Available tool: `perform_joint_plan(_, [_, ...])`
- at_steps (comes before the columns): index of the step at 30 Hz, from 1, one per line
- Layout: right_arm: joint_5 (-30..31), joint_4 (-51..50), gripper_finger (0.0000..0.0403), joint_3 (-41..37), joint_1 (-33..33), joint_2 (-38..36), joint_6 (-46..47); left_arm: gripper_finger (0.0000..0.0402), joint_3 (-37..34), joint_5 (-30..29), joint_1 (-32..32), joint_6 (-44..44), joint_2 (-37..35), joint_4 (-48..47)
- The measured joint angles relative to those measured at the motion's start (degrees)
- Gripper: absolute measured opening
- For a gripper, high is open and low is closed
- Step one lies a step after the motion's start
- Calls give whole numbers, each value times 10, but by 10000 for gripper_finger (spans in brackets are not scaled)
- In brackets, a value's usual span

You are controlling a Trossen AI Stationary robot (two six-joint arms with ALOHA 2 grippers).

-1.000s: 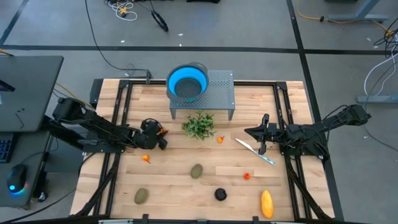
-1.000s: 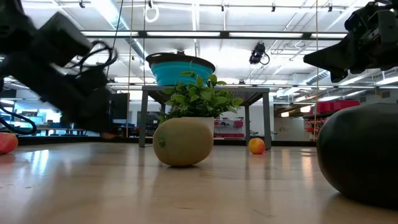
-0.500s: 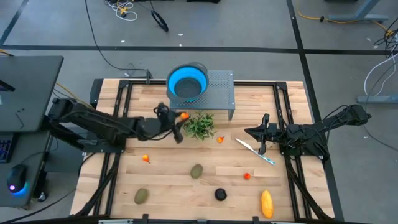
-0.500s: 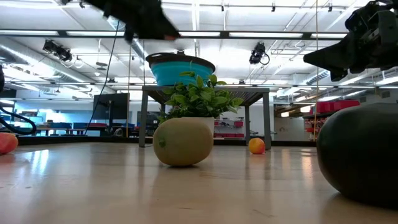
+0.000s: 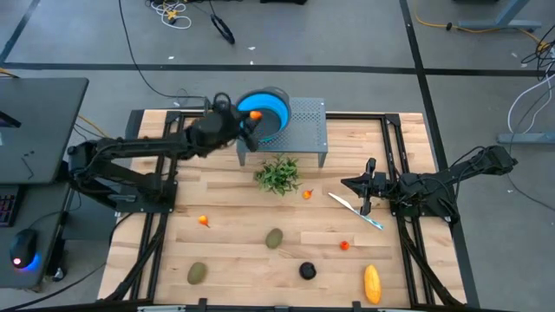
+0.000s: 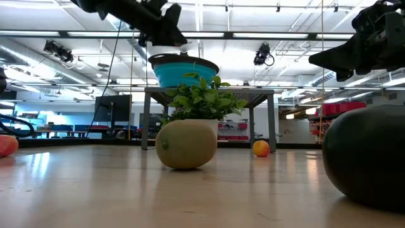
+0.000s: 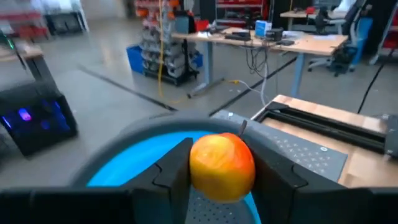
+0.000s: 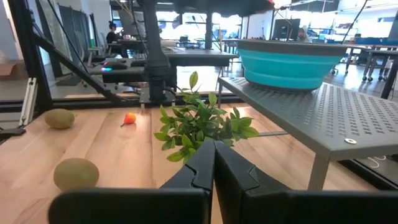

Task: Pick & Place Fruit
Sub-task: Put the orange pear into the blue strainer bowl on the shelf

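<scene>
Left gripper (image 7: 222,171) has swung up from bench (image 5: 243,243) to over bowl (image 5: 272,122), fingers clamped on orange fruit (image 7: 222,168). Place step: you open and drop next. Right gripper (image 5: 364,185) waits, fingers shut.

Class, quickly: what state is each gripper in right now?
Left gripper: shut on the orange fruit, over the blue bowl.
Right gripper: shut, holding nothing, above the table.

The left claw (image 5: 250,120) grips an orange fruit (image 5: 255,114) over the blue bowl (image 5: 270,113) at the desk's (image 5: 234,234) twelve o'clock.
</scene>
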Motion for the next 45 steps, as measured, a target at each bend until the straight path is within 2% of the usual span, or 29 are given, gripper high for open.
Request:
perform_joint_plan(4, [0,0,17,0,0,0,0,175,0,45,30,-20,0,-13])
perform_joint_plan(12, [10,0,17,0,0,0,0,232,0,45,25,-6,0,-25])
perform_joint_plan(17, [9,0,17,0,0,0,0,252,0,44,1,5,-17,-29])
perform_joint_plan(23, [-11,0,17,0,0,0,-11,253,0,46,-61,12,-50,-48])
perform_joint_plan(26, [-11,0,17,0,0,0,-11,252,0,46,-97,-10,-68,-107])
perform_joint_plan(30, [-10,0,17,0,0,0,-11,252,0,39,-142,-73,-91,-233])
perform_joint_plan(38, [-10,0,17,0,0,0,-15,252,0,14,-249,-184,-99,-425])
perform_joint_plan(40, [-10,0,17,0,0,0,-14,252,0,25,-274,-205,-98,-465])
perform_joint_plan(45, [-10,0,17,0,0,0,-13,252,0,104,-316,-278,-96,-569])
